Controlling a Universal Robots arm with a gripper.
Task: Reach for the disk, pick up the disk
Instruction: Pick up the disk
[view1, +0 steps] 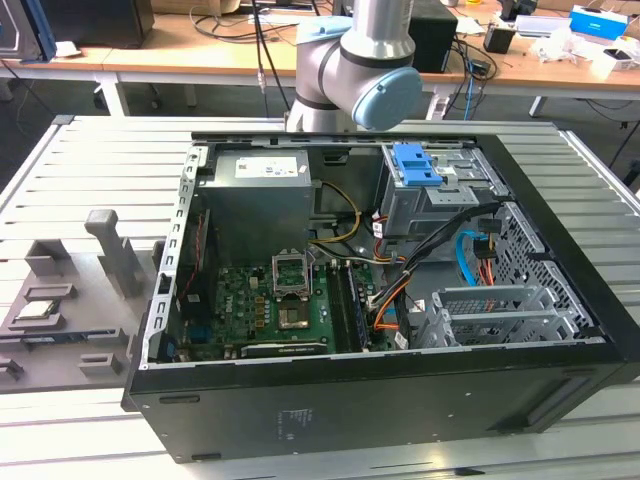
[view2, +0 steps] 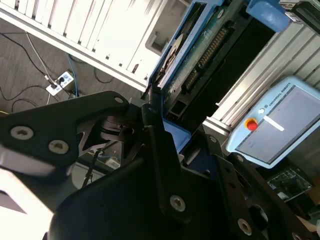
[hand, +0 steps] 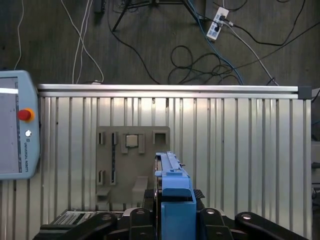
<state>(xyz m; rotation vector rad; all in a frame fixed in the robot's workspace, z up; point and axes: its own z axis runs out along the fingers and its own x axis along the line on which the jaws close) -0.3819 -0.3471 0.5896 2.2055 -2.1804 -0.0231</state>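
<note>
The disk stands edge-on between the black gripper parts in the first wrist view, with its bright blue rail facing the camera. It hangs high above the slatted table. In the second wrist view the disk shows its green circuit-board side, a dark connector and blue rails, and it sticks out from the gripper, which is shut on it. The exterior view has the arm's grey and light-blue joints behind the open computer case.
A grey fixture plate with a small square chip lies on the table under the disk; it is also on the exterior view's left. A teach pendant sits at the table's edge. A blue latch tops the drive cage. Cables and a power strip lie on the floor.
</note>
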